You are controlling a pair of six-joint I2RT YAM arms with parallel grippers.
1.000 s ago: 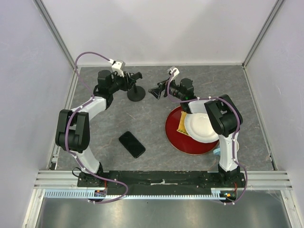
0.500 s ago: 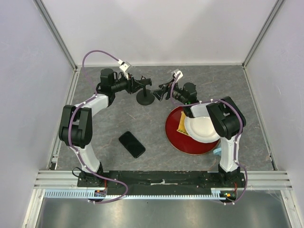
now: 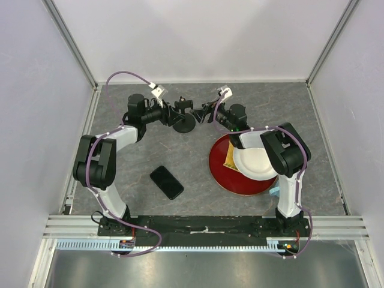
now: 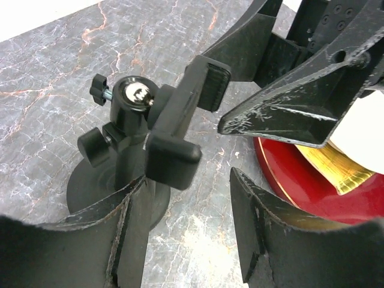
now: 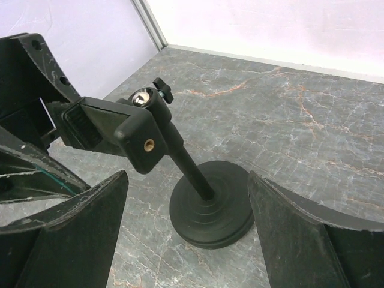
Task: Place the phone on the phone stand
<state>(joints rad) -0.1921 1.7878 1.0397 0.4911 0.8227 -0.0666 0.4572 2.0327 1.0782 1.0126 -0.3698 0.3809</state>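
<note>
The phone [image 3: 167, 182] lies flat on the grey table, near the middle front, far from both grippers. The phone stand [image 3: 185, 122] stands upright at the back centre between the two grippers. In the left wrist view the stand [image 4: 129, 150] is just ahead of my left finger, its clamp head above that finger. My left gripper [image 3: 170, 111] [image 4: 189, 198] is open and empty. My right gripper [image 3: 204, 111] [image 5: 187, 180] is open, its fingers [image 5: 84, 234] spread near the stand's clamp head without touching it.
A red plate [image 3: 223, 174] holds a white plate [image 3: 258, 162] and a yellow item [image 3: 231, 157] to the right of the stand, under the right arm. The enclosure walls stand close behind the table's back edge.
The stand has shifted right along the back of the table with my left gripper beside it. My right gripper has risen slightly, and the stand is now closer to it. The phone has not moved.
</note>
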